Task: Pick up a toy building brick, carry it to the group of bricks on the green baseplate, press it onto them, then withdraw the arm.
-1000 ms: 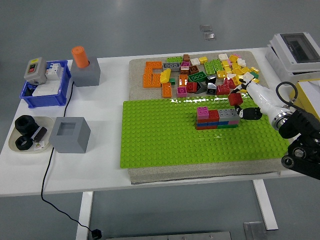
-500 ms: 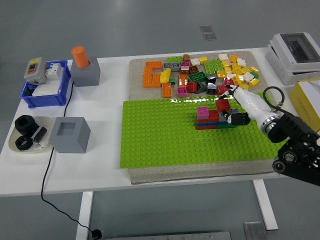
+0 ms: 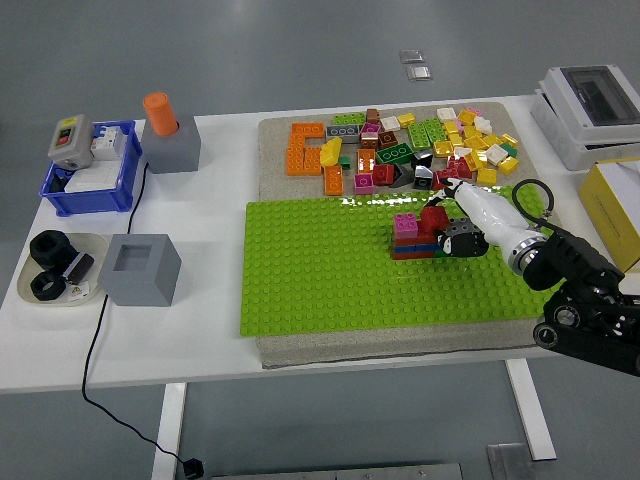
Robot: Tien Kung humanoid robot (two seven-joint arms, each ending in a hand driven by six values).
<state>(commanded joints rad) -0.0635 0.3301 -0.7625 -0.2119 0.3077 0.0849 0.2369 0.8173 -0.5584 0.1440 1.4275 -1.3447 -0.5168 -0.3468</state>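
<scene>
The green baseplate (image 3: 330,270) lies in the middle of the table. On it stands a small group of bricks (image 3: 410,238) with a pink brick on top at its left. My right hand (image 3: 455,225), white with black fingers, comes in from the lower right. It is shut on a dark red brick (image 3: 434,218) and holds it on top of the group, right of the pink brick. The hand hides the group's right part. A pile of loose bricks (image 3: 420,145) lies behind the baseplate. My left arm is not in view.
A grey block with an orange cylinder (image 3: 170,135) and a blue bin (image 3: 90,170) stand at the back left. A grey hollow box (image 3: 142,268) and a dish of black parts (image 3: 55,265) sit at the left. A white box (image 3: 595,100) is at the far right.
My right hand has carried the dark red brick left and down, from beside the group's right end onto the top of the group.
</scene>
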